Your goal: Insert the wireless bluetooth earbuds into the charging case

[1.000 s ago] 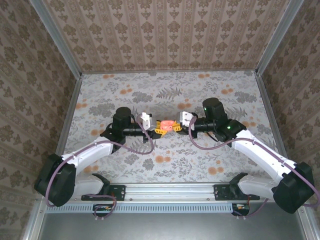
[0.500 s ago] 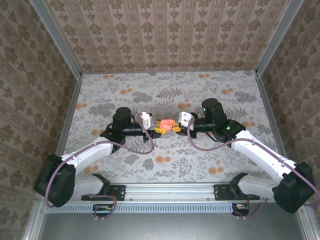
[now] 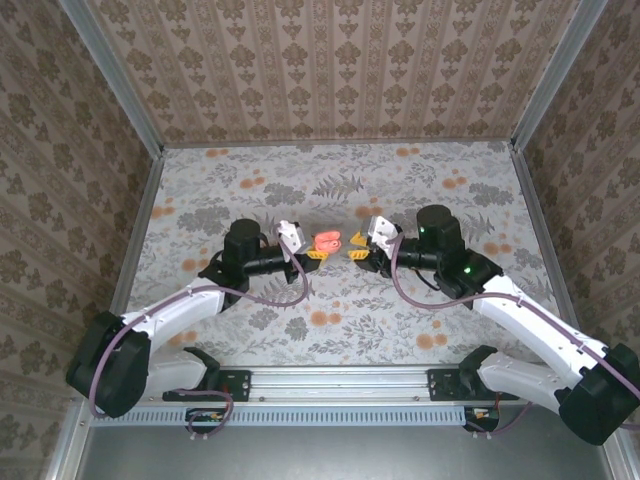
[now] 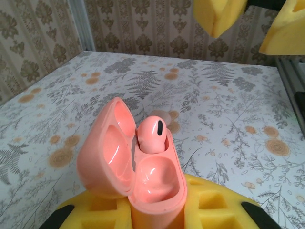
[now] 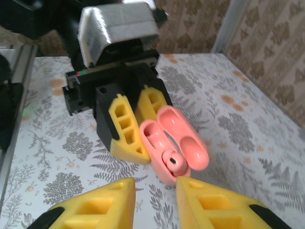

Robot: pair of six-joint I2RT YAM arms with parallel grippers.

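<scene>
Left end effector: clamped on charging case, lid open
Earbud: seated in case
Right end effector: fingers parted, empty, right of case

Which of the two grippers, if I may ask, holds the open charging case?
The left gripper: it clamps the charging case, while the right gripper hangs open and empty nearby.

Bright, even, diffuse light, faint soft shadows on the patterned surface, gentle sheen without harsh glare on the charging case, near yellow fingers soft-focused at the frame edge
</scene>
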